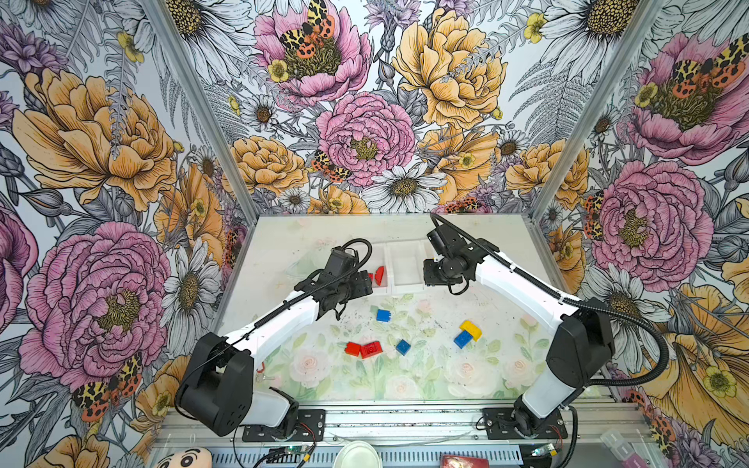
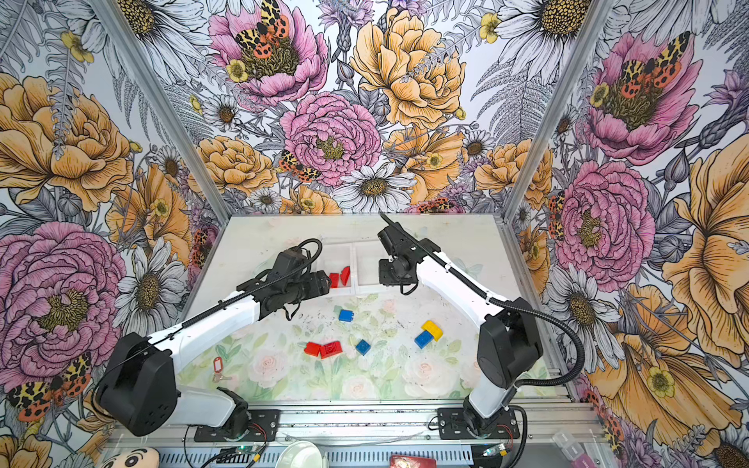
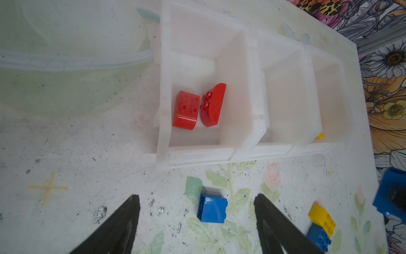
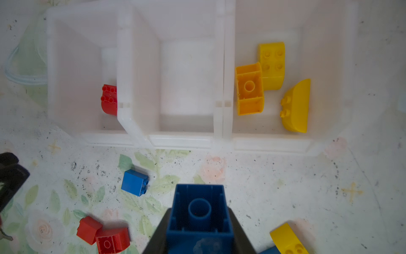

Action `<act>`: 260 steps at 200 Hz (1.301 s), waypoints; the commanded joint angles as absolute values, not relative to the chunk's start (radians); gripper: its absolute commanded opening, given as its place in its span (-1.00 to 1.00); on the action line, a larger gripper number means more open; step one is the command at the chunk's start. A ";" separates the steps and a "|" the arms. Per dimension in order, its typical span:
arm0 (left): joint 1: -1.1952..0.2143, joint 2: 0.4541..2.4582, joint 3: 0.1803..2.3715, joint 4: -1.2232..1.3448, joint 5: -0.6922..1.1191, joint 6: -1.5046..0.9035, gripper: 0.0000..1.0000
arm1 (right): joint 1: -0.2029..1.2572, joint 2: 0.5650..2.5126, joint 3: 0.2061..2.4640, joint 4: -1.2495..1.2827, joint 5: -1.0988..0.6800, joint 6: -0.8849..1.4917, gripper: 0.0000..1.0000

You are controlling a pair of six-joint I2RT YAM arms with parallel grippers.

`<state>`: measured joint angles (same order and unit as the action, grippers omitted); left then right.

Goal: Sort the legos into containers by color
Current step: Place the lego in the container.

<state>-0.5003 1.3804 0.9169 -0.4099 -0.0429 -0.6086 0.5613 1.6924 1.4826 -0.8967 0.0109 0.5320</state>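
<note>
- While the right gripper (image 4: 200, 211) is clenched on a blue brick (image 4: 200, 224), hollow underside facing its wrist camera, we see it hang over the table (image 1: 283, 243) near the front of the containers (image 4: 182, 140).
- Left gripper (image 3: 196, 198): released, fingers (image 3: 123, 222) spread wide, grasping nothing, above the table in front of the tray's left-arm end.
- We count three white bins joined in one row at the back of the table.
- Bin at the left-arm end: two red bricks (image 3: 185, 110) side by side, one rounded.
- Bin at the right-arm end: three yellow bricks (image 4: 272, 63), one of them underside up.
- Loose on the table in both top views:
- a lone blue block (image 1: 383, 315) just in front of the bins
- a yellow piece (image 1: 471, 329) touching a blue piece (image 1: 462, 339), nearer the right arm
- a small blue square (image 1: 403, 347) mid-table
- a red pair (image 1: 362, 349), touching, beside it.
</note>
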 commanded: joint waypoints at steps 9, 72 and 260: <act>-0.492 1.330 0.857 -0.368 -0.031 -0.643 0.70 | 0.570 1.789 1.592 -0.880 0.053 0.424 -0.40; -0.492 1.278 0.766 -0.340 -0.032 -0.681 0.78 | 0.558 2.011 1.775 -0.858 -0.009 0.347 -0.38; -0.571 1.276 0.700 -0.334 -0.039 -0.727 0.86 | 0.535 2.167 1.834 -0.864 -0.022 0.338 -0.05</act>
